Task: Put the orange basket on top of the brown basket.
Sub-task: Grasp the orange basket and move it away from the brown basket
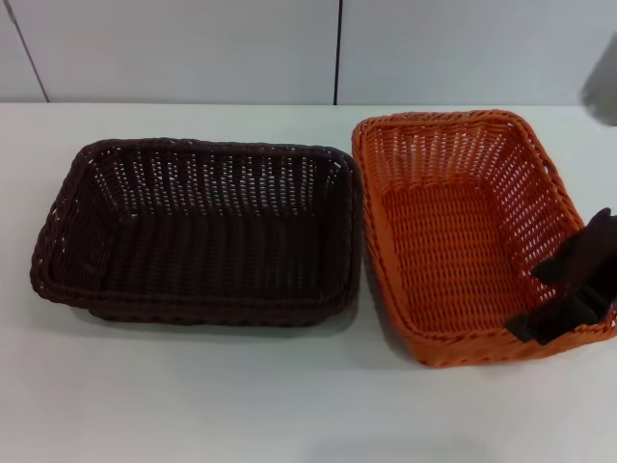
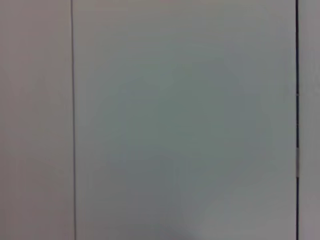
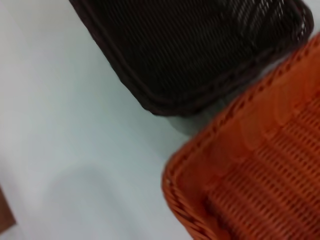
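Observation:
The orange basket (image 1: pixel 453 231) is on the right of the white table; its left side seems slightly raised, with a shadow under it. The brown basket (image 1: pixel 202 231) rests flat to its left, their rims nearly touching. My right gripper (image 1: pixel 530 301) is at the orange basket's near right corner, with one dark finger inside the wall and one outside, not yet closed on the rim. The right wrist view shows the orange basket's corner (image 3: pixel 250 170) next to the brown basket (image 3: pixel 195 50). My left gripper is out of view; its wrist view shows only a wall.
The white table (image 1: pixel 193 395) stretches in front of and to the left of both baskets. A pale panelled wall (image 1: pixel 193 48) stands behind the table, with a dark seam (image 1: pixel 337 48).

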You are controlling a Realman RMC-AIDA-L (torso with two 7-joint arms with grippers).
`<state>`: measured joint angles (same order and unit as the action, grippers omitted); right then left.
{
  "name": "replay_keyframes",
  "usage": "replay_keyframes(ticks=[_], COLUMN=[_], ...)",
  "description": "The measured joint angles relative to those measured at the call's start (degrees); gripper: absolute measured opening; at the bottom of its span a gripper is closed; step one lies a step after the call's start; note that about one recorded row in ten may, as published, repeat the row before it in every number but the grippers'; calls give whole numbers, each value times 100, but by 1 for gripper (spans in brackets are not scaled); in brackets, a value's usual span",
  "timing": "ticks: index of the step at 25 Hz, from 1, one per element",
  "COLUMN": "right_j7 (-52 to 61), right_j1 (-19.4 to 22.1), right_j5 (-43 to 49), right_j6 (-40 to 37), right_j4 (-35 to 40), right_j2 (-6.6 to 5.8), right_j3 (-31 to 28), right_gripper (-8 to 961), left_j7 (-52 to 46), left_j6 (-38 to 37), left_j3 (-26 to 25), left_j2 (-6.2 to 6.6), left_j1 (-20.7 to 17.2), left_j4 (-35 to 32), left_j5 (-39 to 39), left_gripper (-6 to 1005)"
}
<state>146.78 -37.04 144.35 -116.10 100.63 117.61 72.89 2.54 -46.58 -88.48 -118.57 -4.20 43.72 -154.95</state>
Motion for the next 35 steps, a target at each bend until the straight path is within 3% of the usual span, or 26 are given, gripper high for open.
replay_keyframes(ticks=[4,14,26,35], right_j7=[-110,-133,-342,-291], right_j1=[-143,-407,-686,-603], right_j5=[244,360,384,672], right_j6=[122,430,1254,1451], right_j4=[-292,-813,-2210,-2264], right_j2=[68,95,114,134], right_j3=[168,816,1478,1837], right_gripper=[649,645,641,638], left_j7=[-6,-13,-17,-17], left_j6=[62,69,62,62], left_j3=[22,33,33,33], left_j2=[17,19,23,27], left_j1=[159,271,345,389], left_j4=[-167,-256,-294,-361], left_j5=[0,0,0,0], left_gripper=[800,800,800,800])
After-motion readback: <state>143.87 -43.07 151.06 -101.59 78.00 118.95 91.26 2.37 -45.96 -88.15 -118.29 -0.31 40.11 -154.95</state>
